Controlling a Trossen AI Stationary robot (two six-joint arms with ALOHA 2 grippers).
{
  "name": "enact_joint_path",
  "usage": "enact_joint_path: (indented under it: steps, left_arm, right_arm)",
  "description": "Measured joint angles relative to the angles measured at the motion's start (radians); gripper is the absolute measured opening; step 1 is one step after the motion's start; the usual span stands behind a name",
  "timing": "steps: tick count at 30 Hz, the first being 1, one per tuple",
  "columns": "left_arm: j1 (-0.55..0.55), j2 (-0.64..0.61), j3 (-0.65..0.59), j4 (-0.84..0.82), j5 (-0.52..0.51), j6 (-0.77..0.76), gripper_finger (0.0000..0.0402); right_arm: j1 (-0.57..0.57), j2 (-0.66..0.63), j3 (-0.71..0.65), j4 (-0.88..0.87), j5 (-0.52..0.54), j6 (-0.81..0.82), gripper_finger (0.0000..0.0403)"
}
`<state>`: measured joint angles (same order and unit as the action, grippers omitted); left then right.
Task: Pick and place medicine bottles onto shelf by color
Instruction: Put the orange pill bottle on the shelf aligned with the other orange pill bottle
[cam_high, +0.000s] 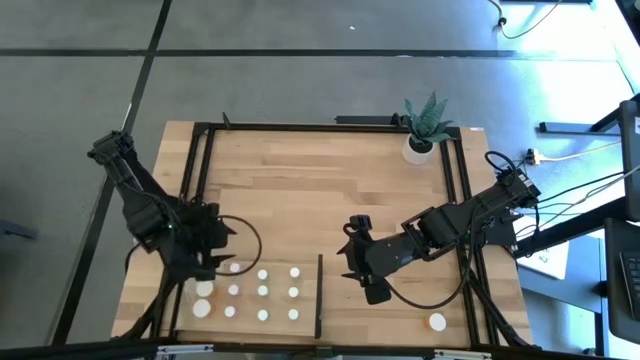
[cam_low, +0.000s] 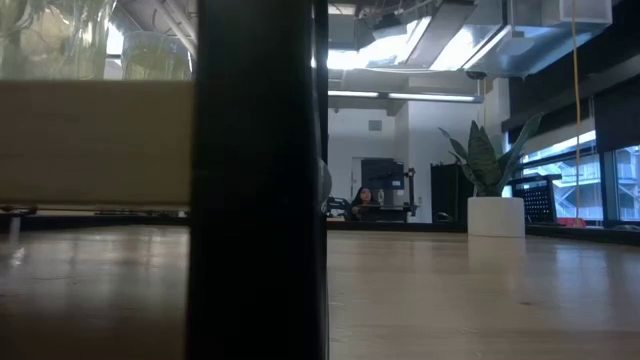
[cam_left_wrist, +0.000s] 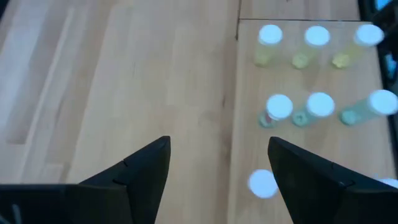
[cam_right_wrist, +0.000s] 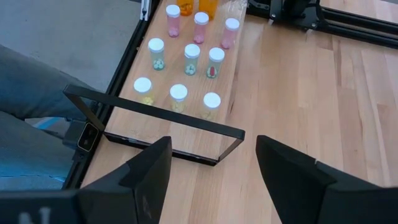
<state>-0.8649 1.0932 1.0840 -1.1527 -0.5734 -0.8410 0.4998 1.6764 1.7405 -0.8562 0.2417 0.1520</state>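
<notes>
High view showed my right tool (cam_high: 372, 290) open and empty beside the pale wood shelf (cam_high: 310, 300), its white-capped medicine bottles (cam_high: 263, 290) in rows; one orange bottle (cam_high: 436, 322) stood apart on the worktop (cam_high: 320, 180). My left tool (cam_high: 205, 262), also open and empty, hung over the shelf's far end, where a careless sweep could topple the rows.

We found no readable text, label, brand, number or sign in any view. The small white-capped medicine bottles (cam_right_wrist: 178, 94) on the pale wooden shelf panel (cam_right_wrist: 231, 68) showed no legible labels, and the white cylindrical plant pot (cam_low: 496, 216) carried no marking that we could make out.
</notes>
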Motion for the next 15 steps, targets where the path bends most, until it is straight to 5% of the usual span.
enact_joint_path:
  steps: [13, 15]
  left_arm:
    - [0.061, 0.001, 0.000, 0.057, -0.039, 0.092, 0.0263]
    - [0.061, 0.001, 0.000, 0.059, -0.039, 0.092, 0.0263]
  right_arm:
    - [0.000, 0.000, 0.000, 0.048, -0.042, 0.147, 0.0236]
    - [0.001, 0.000, 0.000, -0.012, -0.110, 0.181, 0.0236]
